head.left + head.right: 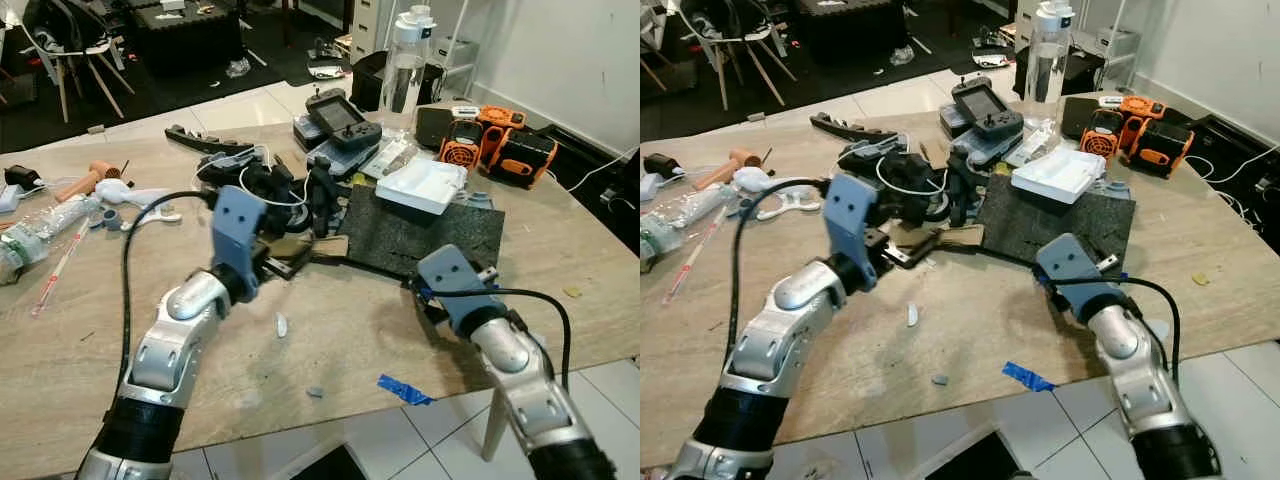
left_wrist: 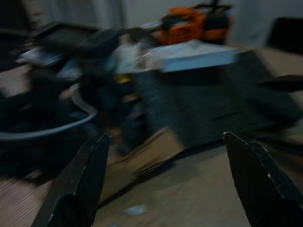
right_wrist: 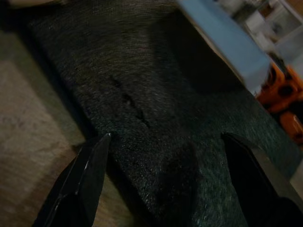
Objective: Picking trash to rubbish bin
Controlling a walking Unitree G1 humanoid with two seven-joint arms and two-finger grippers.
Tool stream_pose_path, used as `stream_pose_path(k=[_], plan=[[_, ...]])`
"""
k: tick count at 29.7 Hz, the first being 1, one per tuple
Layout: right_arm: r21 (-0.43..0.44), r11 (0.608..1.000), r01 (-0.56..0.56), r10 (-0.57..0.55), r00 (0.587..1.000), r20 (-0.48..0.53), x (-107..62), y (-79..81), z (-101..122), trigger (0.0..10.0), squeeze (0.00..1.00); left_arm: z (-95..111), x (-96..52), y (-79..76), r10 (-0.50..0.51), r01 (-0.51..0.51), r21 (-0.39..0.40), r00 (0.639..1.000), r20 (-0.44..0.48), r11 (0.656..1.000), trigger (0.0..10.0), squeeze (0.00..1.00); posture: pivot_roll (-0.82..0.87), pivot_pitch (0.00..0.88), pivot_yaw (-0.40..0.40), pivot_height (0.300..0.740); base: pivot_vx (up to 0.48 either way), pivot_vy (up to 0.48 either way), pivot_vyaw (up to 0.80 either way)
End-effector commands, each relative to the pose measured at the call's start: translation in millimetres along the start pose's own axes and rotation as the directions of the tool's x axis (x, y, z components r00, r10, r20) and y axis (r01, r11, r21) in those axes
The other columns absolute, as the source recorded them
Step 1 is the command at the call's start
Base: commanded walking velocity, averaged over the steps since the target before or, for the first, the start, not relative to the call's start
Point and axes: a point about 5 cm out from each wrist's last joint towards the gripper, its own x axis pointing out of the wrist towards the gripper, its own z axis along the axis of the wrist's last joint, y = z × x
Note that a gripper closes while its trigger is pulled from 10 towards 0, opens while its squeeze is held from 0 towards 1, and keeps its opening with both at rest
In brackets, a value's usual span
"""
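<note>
Both grippers hovering with fingers apart over the cluttered table (image 1: pixel 330 340).

Left gripper (image 2: pixel 165 179) is pointing at a brown cardboard scrap (image 1: pixel 322 248) beside the tangle of black cables (image 1: pixel 262 185). Right gripper (image 3: pixel 165 182) is hanging above the near edge of the dark foam mat (image 1: pixel 425 228); a white tray (image 1: pixel 422 184) is resting on the mat's far side. A blue tape scrap (image 1: pixel 404 390) is lying at the table's near edge.

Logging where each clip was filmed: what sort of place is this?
Likely a workshop or lab room: a table cluttered with orange power tools, a handheld controller and cables, on a tiled floor.
</note>
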Motion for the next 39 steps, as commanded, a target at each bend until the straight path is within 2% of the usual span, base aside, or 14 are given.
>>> stream_pose_path(k=[1, 3, 8, 14, 20, 23, 27, 33, 34, 37, 39], plan=[[-0.035, 0.995, -0.093, 0.092, 0.995, -0.04, -1.0, 13.5, -9.4, 10.0, 0.0, -2.0, -2.3, -3.6, -0.029, 0.029, -0.002, 0.999, -0.012, 1.0, 10.0, 0.0, -0.03, 0.157, 0.086, 0.74, 0.0, 0.0, 0.0], [-0.038, 0.993, -0.116, 0.114, 0.993, -0.039, -0.4, 13.2, -9.4, 10.0, 0.0, -1.5, -1.8, -4.3, -0.033, 0.033, -0.001, 0.999, -0.011, 0.999, 10.0, 0.0, -0.03, 0.157, 0.085, 0.74, 0.0, 0.0, 0.0], [0.021, 0.979, -0.201, 0.201, 0.98, 0.006, 0.7, 14.0, 1.2, 10.0, 0.0, -0.2, -1.5, -2.9, -0.029, 0.029, 0.003, 1.0, -0.008, 1.0, 10.0, 0.0, -0.03, 0.156, 0.084, 0.74, 0.0, 0.0, 0.0], [0.037, 0.971, -0.238, 0.236, 0.971, 0.038, 2.8, 20.7, 10.2, 10.0, 0.0, 1.2, -4.9, -2.5, -0.035, 0.035, -0.003, 0.999, -0.005, 0.999, 10.0, 0.0, -0.02, 0.151, 0.078, 0.74, 0.0, 0.0, 0.0], [0.044, 0.963, -0.266, 0.268, 0.962, -0.06, 3.4, 25.6, -5.0, 10.0, 0.0, 1.5, -4.0, -5.6, -0.07, 0.07, -0.011, 0.998, -0.005, 0.997, 10.0, 0.0, -0.02, 0.15, 0.08, 0.74, 0.0, 0.0, 0.0], [0.047, 0.965, -0.26, 0.264, 0.951, -0.163, 1.0, 22.2, -23.5, 10.0, 0.0, 2.1, -3.1, -9.5, -0.099, 0.099, -0.022, 0.995, -0.002, 0.995, 10.0, 0.0, -0.02, 0.15, 0.085, 0.74, 0.0, 0.0, 0.0], [0.04, 0.966, -0.255, 0.257, 0.94, -0.226, -0.9, 18.6, -34.7, 10.0, 0.0, 1.8, -3.6, -10.2, -0.101, 0.101, -0.033, 0.995, -0.001, 0.994, 10.0, 0.0, -0.02, 0.15, 0.087, 0.74, 0.0, 0.0, 0.0], [0.02, 0.971, -0.239, 0.236, 0.933, -0.272, -2.0, 13.4, -41.8, 10.0, 0.0, 2.4, -3.9, -10.8, -0.105, 0.105, -0.048, 0.994, 0.006, 0.993, 10.0, 0.0, -0.02, 0.153, 0.085, 0.74, 0.0, 0.0, 0.0], [-0.001, 0.979, -0.206, 0.197, 0.937, -0.289, -1.2, 8.0, -44.4, 10.0, 0.0, 3.2, -3.6, -11.1, -0.107, 0.107, -0.054, 0.994, 0.011, 0.993, 10.0, 0.0, -0.02, 0.152, 0.084, 0.74, 0.0, 0.0, 0.0], [-0.001, 0.979, -0.206, 0.197, 0.937, -0.289, -1.2, 8.0, -44.4, 10.0, 0.0, 3.2, -3.6, -11.1, -0.107, 0.107, -0.054, 0.994, 0.011, 0.993, 10.0, 0.0, -0.02, 0.152, 0.084, 0.74, 0.0, 0.0, 0.0], [-0.012, 0.985, -0.171, 0.159, 0.94, -0.303, -0.3, 3.0, -45.9, 10.0, 0.0, 3.8, -3.4, -11.3, -0.109, 0.11, -0.059, 0.994, 0.014, 0.992, 10.0, 0.0, -0.02, 0.153, 0.084, 0.74, 0.0, 0.0, 0.0]])
